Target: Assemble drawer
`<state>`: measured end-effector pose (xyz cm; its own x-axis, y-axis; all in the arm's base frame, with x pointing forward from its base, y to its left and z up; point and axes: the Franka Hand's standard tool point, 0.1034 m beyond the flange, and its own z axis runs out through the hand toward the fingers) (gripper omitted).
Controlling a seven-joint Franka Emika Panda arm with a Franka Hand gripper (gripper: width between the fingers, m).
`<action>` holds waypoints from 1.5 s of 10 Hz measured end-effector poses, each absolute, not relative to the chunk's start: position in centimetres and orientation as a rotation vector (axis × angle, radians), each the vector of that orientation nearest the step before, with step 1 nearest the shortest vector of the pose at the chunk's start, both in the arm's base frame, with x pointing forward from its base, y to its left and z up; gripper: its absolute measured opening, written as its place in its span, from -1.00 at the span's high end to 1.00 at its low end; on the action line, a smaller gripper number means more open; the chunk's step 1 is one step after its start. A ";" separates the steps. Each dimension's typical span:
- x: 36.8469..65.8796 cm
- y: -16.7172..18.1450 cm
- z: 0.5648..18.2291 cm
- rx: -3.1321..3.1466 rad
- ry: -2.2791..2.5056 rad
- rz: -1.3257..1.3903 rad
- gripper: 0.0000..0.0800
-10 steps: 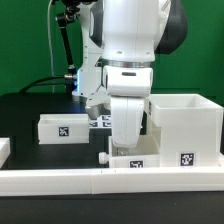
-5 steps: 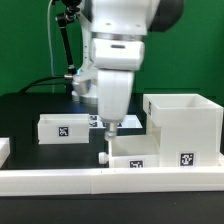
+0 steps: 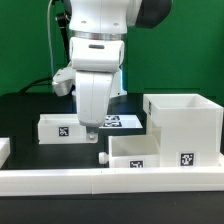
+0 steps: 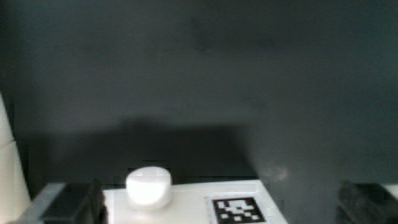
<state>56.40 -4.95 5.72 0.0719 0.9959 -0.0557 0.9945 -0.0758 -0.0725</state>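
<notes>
The tall housing (image 3: 185, 125) stands at the exterior view's right. A knobbed tray (image 3: 135, 150) lies beside it, its knob (image 3: 103, 158) pointing to the exterior view's left. A second tray (image 3: 62, 128) lies further left. My gripper (image 3: 90, 131) hangs between the two trays, several centimetres above the table, open and empty. In the wrist view a white knob (image 4: 146, 185) and a tagged tray face (image 4: 240, 208) lie between my spread fingers (image 4: 71, 200); my gripper (image 4: 221, 202) touches neither. This is the tray beside the housing.
A long low white border bar (image 3: 110, 181) runs along the front edge. The marker board (image 3: 122, 122) lies on the black table behind the trays. A black stand with cables rises at the back left (image 3: 62, 50).
My arm has moved to the exterior view's left, away from the tray beside the housing. That tray has stayed where it was.
</notes>
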 end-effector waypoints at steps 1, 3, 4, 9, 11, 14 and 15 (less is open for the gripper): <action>57.1 -5.7 5.3 -2.220 -2.158 0.098 -0.62; 58.9 -6.6 4.8 -2.236 -2.105 0.044 -0.62; 59.3 -6.7 4.4 -2.235 -2.081 0.011 -0.62; 58.5 -6.7 2.7 -2.204 -1.949 -0.128 -0.62; 58.2 -5.0 2.1 -2.201 -1.953 -0.137 -0.62; 58.3 -3.5 2.1 -2.194 -1.945 -0.141 -0.62; 58.2 -3.6 2.0 -2.196 -1.941 -0.140 -0.62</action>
<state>58.20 -3.65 2.04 0.1293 0.9698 0.2070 0.9894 -0.1123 -0.0915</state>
